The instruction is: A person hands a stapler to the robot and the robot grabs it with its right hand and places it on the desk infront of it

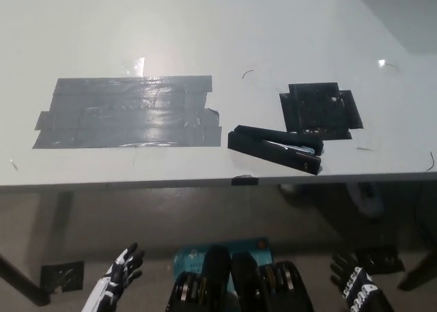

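Near the worktop's (205,25) front edge, right of middle, the black stapler (275,149) lies flat, already placed. It looks rigid, fairly heavy and smooth; grasp across its long body mid-length. Below the edge, the right hand (355,285) and left hand (121,274) hang empty, fingers spread

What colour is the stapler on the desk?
Black, with a silvery strip along the top; the stapler shows in the head view.
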